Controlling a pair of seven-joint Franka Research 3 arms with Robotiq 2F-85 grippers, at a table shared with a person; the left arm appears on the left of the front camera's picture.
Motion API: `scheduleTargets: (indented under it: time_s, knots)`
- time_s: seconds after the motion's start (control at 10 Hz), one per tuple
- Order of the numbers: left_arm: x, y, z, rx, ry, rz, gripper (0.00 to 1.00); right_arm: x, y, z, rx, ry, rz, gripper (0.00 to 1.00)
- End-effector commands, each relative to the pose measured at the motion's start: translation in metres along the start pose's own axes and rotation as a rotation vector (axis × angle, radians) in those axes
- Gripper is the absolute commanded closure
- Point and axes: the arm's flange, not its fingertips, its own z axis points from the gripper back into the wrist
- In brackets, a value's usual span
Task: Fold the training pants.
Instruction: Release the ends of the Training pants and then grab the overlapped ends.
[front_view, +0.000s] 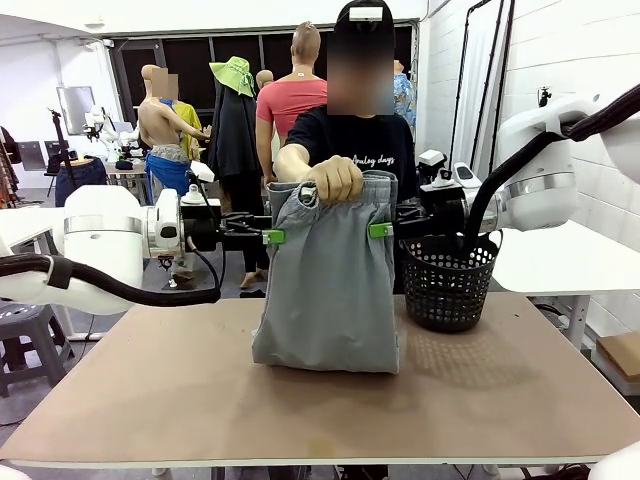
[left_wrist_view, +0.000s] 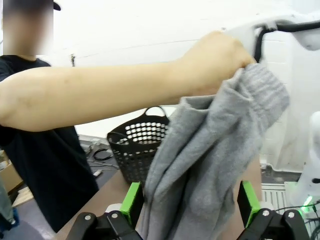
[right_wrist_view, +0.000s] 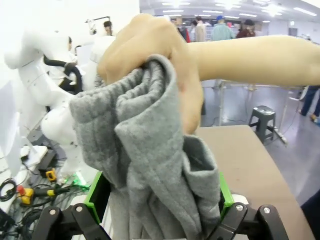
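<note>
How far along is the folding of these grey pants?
Done: no fold visible; the pants hang from the person's hand, bottom edge on the table. In hand: the left end effector and right end effector flank the top, jaws open around the cloth. Left: gripping, laying flat, folding.

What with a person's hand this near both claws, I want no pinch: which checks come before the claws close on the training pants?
1. Left claw open around fabric: ok, the training pants hang between its pads.
2. Right claw open around fabric: ok, likewise.
3. Person's hand clear of pads: ok, it grips the waistband above both claws.
4. Fabric flat between pads: not ok, bunched in both wrist views.
5. Lower edge off the table: not ok, it rests there.
</note>
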Motion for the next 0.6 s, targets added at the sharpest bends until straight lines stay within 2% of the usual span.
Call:
scheduleTargets:
  time_s: [0.0, 0.5]
  knots:
    - [-0.003, 0.005, 0.007, -0.093, -0.002, -0.009, 0.0, 0.005, -0.002, 0.008, 0.073, 0.018, -0.055, 0.0]
    - [-0.005, 0.004, -0.005, -0.121, -0.011, -0.005, 0.0, -0.001, 0.004, 0.0, 0.035, 0.005, 0.001, 0.0]
